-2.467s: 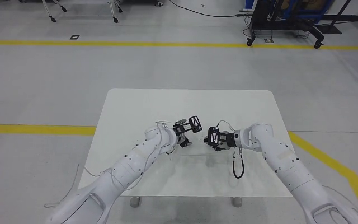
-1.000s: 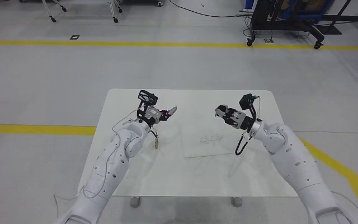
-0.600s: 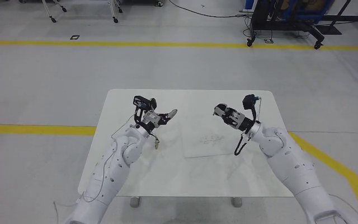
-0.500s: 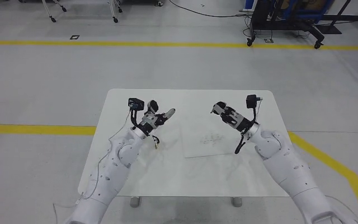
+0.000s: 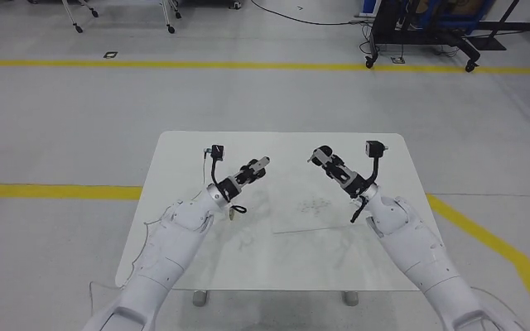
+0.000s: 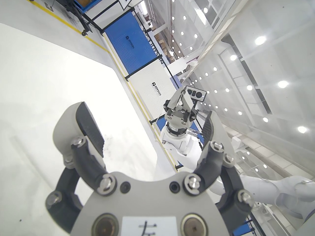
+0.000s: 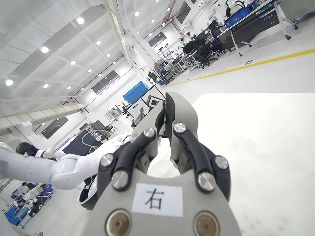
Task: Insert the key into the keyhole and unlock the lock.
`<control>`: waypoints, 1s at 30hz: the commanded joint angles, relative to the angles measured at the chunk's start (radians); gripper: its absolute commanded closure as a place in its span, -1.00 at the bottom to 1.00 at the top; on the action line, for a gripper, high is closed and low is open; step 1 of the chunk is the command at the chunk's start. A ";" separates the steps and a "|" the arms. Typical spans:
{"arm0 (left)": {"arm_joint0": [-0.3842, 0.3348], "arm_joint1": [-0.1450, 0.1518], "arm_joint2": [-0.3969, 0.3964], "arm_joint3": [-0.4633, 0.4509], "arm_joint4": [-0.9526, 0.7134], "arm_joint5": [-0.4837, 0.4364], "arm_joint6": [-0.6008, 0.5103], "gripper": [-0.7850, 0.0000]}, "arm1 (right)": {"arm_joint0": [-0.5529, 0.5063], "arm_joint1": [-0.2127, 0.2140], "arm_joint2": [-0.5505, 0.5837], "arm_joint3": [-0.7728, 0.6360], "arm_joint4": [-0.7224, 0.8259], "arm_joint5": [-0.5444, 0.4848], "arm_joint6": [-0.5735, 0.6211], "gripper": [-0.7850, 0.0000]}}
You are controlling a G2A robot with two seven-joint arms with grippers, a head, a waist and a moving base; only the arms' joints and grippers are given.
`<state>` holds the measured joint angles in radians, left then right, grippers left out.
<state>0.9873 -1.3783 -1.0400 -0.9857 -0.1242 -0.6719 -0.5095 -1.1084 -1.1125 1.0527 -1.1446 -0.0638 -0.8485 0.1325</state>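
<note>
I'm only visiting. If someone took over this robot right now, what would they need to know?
Left gripper: open, holding nothing, raised over the table's left side.
Right gripper: shut, raised over its right side; whether it pinches a key cannot be told.
Done: whether the lock is unlocked cannot be told.
Left: check where key and lock are, then insert and turn if needed.

The base of the left hand (image 6: 147, 119) wears a white sticker (image 6: 149, 227) with one black character. The right hand (image 7: 166, 114) has its own label (image 7: 157, 199), likewise. Behind, a blue panel (image 6: 123, 33) and a white panel (image 6: 147, 79) each carry a brand name.
</note>
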 commanded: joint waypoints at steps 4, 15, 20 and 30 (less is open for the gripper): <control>0.001 -0.003 0.020 -0.048 0.008 -0.037 -0.034 -1.00 | -0.050 -0.024 -0.062 0.006 0.173 0.015 0.033 1.00; -0.082 -0.040 0.107 0.047 -0.007 -0.065 -0.043 0.26 | 0.002 -0.075 -0.136 0.111 0.424 -0.090 0.143 1.00; -0.085 -0.052 0.129 0.079 -0.024 -0.078 -0.044 0.29 | 0.015 -0.087 -0.143 0.140 0.459 -0.115 0.179 1.00; -0.106 -0.068 0.153 0.126 -0.032 -0.065 -0.051 0.34 | 0.032 -0.109 -0.158 0.194 0.526 -0.135 0.264 1.00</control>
<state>0.8831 -1.4454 -0.8876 -0.8619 -0.1554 -0.7383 -0.5607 -1.0777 -1.2206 0.8943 -0.9540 0.4585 -0.9838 0.3906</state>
